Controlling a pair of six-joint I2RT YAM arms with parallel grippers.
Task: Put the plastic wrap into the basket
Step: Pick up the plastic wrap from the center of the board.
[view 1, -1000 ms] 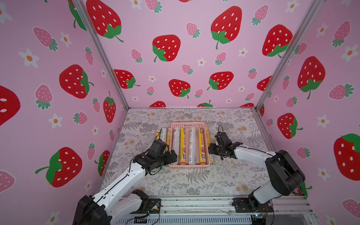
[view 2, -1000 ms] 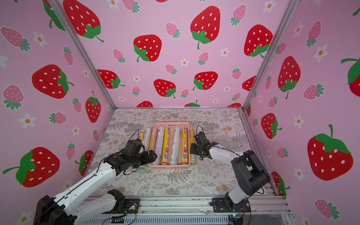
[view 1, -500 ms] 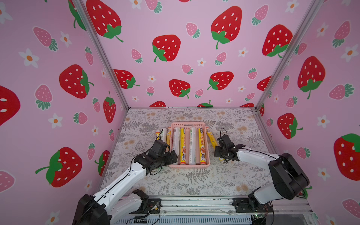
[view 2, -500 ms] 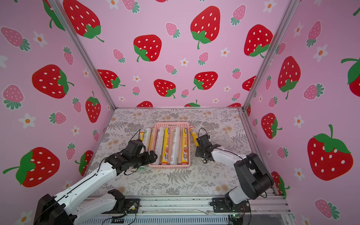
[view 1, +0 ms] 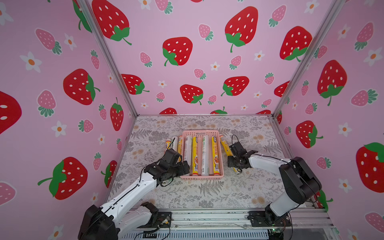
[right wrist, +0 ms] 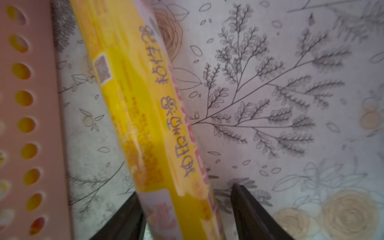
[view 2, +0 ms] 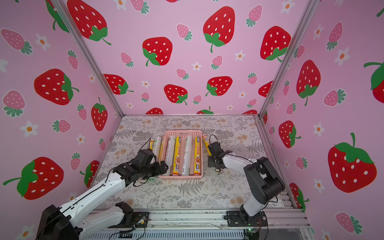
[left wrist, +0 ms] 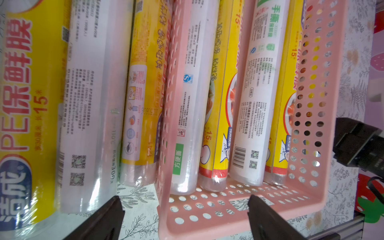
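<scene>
**Plainly, the right gripper (right wrist: 185, 190) straddles a loose yellow roll (right wrist: 149, 116) beside the basket (view 1: 202, 176)**

We see the right gripper set low over the table (view 1: 207, 193), its jaws parted wider than the loose yellow roll; one finger (right wrist: 126, 214) touches the roll's side while the other (right wrist: 249, 214) stands just clear of it, so nothing is pinched. The left gripper (left wrist: 184, 197) is spread wide and empty; its two fingers stand on either side of the basket's near left corner, and we cannot tell whether they touch it.

The basket is a shallow pink tray with perforated walls, near the middle of the table. The four rolls (view 1: 195, 155) inside it lie side by side along its length, white-silver and yellow by turns; the yellow ones carry food pictures, the pale ones green labels. The three rolls (view 1: 175, 143) on the table press against its left wall: yellow, white-silver, yellow. The loose yellow roll lies on the table just right of the basket, slanted; its far end is near the wall and its near end is angled away, under the gripper.

Around all this we see pink walls (view 1: 187, 62) printed with strawberries and small white flowers; the table wears a pale cloth with grey ferns and beige blooms; an aluminium rail (view 1: 207, 216) runs along its near edge.
</scene>
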